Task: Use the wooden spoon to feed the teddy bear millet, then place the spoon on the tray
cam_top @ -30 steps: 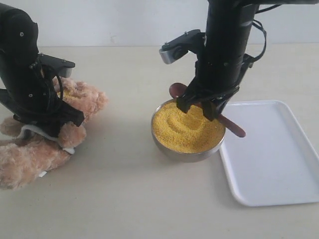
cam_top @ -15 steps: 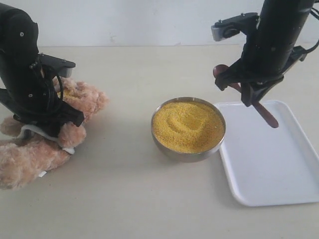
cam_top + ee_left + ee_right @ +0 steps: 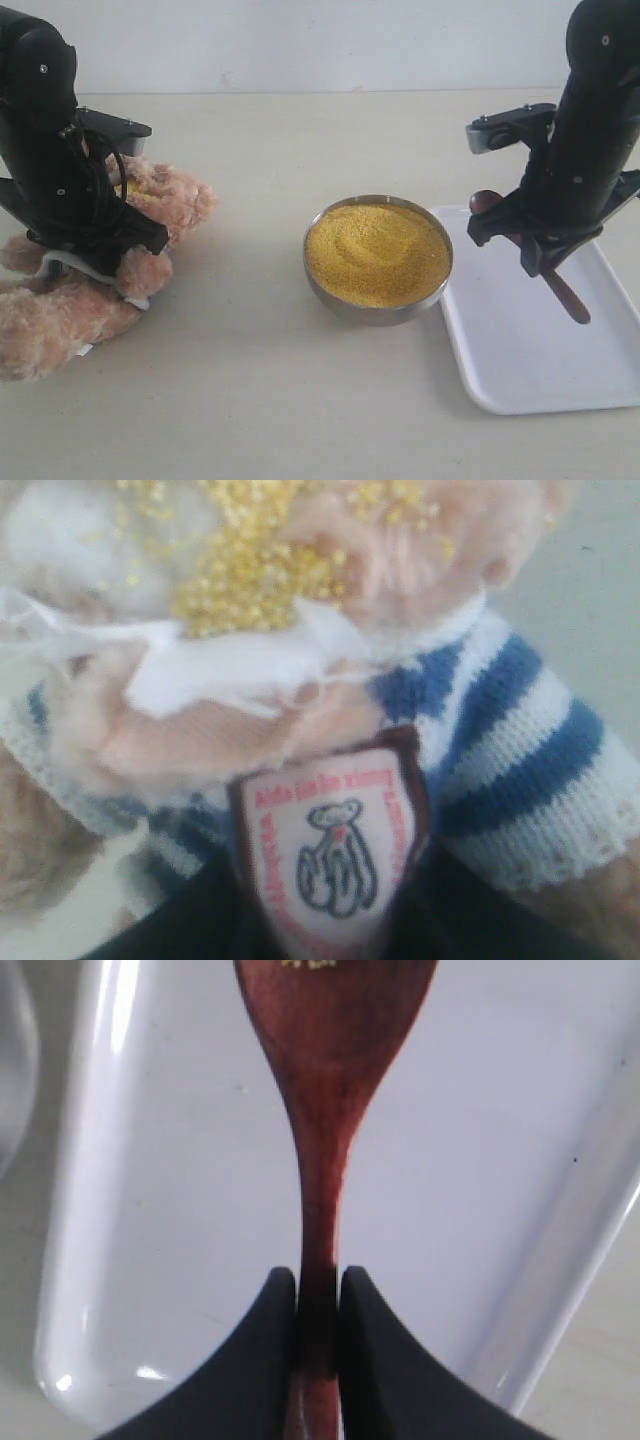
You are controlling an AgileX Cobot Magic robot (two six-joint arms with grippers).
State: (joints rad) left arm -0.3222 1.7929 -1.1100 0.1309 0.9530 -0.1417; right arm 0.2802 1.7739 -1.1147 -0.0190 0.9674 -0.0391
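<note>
The teddy bear [image 3: 165,200] slumps at the far left, with my left gripper [image 3: 110,250] shut on its striped torso. Up close, the bear's shirt [image 3: 520,750] and chest badge [image 3: 335,855] fill the left wrist view, where my left gripper [image 3: 330,915] shows only as dark fingers either side of the badge. Loose millet grains [image 3: 250,570] lie on its muzzle. My right gripper [image 3: 540,250] is shut on the wooden spoon [image 3: 565,295], held tilted above the tray [image 3: 530,370]. In the right wrist view the spoon [image 3: 330,1110] runs out from my right gripper [image 3: 320,1290] over the tray [image 3: 180,1160].
A round metal bowl [image 3: 372,310] heaped with millet [image 3: 375,250] stands mid-table, its rim touching the tray's left edge. Beige tabletop lies between bear and bowl and along the front. A white wall bounds the back.
My right gripper has carried the spoon from above the bowl to the right and down over the tray. The left arm and the bear have not moved.
</note>
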